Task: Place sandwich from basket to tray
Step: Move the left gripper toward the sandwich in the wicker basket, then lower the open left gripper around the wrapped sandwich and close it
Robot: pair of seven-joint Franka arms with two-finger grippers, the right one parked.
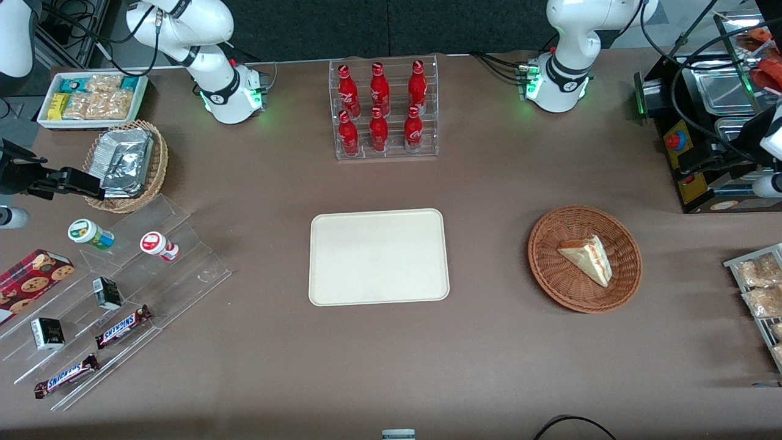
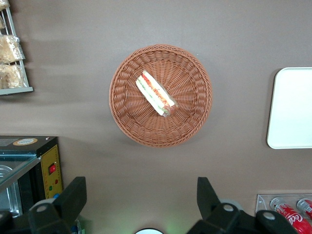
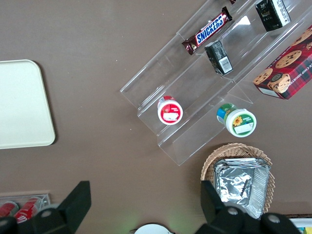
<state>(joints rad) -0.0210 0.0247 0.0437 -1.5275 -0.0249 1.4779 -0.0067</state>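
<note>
The sandwich (image 1: 588, 256), a white bread wedge with red, orange and green filling, lies in the round reddish-brown wicker basket (image 1: 550, 272). Both also show in the left wrist view, the sandwich (image 2: 156, 93) inside the basket (image 2: 192, 100). The cream tray (image 1: 379, 256) lies empty beside the basket, toward the parked arm's end; one of its edges shows in the left wrist view (image 2: 292, 107). The left arm's gripper (image 2: 140, 195) is open and empty. It hangs high above the table, apart from the basket. In the front view it (image 1: 712, 160) is by the black machine, farther from the camera than the basket.
A rack of red bottles (image 1: 383, 110) stands farther back than the tray. A black machine (image 1: 702, 116) and a rack of snack packets (image 1: 760, 293) flank the basket at the working arm's end. A tan foil-packet basket (image 1: 125, 165), clear snack stand (image 1: 116, 293) and white box (image 1: 91, 98) are at the parked arm's end.
</note>
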